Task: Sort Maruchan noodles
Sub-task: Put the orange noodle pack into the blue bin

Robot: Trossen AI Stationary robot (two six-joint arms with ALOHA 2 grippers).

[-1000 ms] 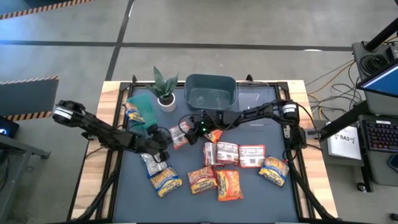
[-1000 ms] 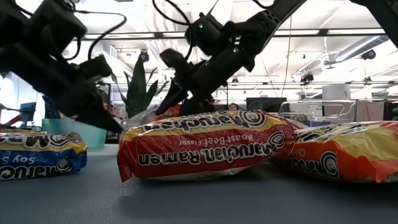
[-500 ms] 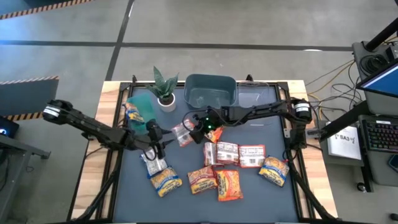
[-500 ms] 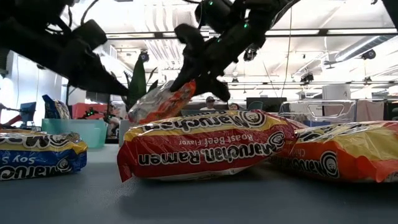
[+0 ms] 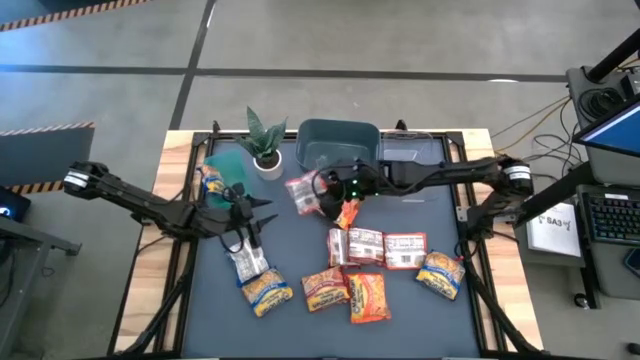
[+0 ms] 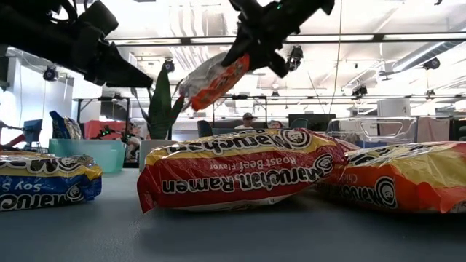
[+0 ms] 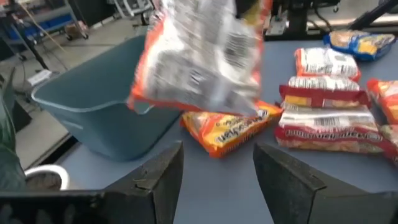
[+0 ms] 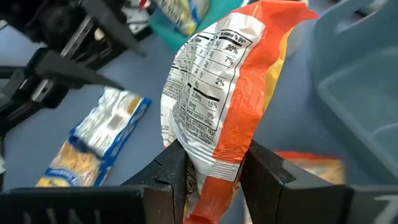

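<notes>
**Orange packet lifted clear; left arm has let go**

Orange and crinkly, one noodle packet (image 8: 214,99) now hangs in the air, clamped between the fingers of the right gripper (image 5: 322,197). A second ago it sat down at mat level among the pile, with both grippers close in on it. It has since risen well above the table and swung toward the far side, near the grey bin (image 5: 338,146).

The left gripper (image 5: 252,218) has changed too: its fingers have spread apart and hold nothing. It has risen higher above a silver-blue packet (image 5: 246,261) lying on the mat.

Judgement: the packet appears to have passed from shared handling to the right arm alone, and a drop into the bin looks the likely next step.

The remaining packets lie unmoved: red-and-white ones (image 5: 380,248) at centre, orange ones (image 5: 345,290) nearer, one more orange packet (image 5: 346,214) just below the raised one. Most of the sorting is still outstanding.
</notes>
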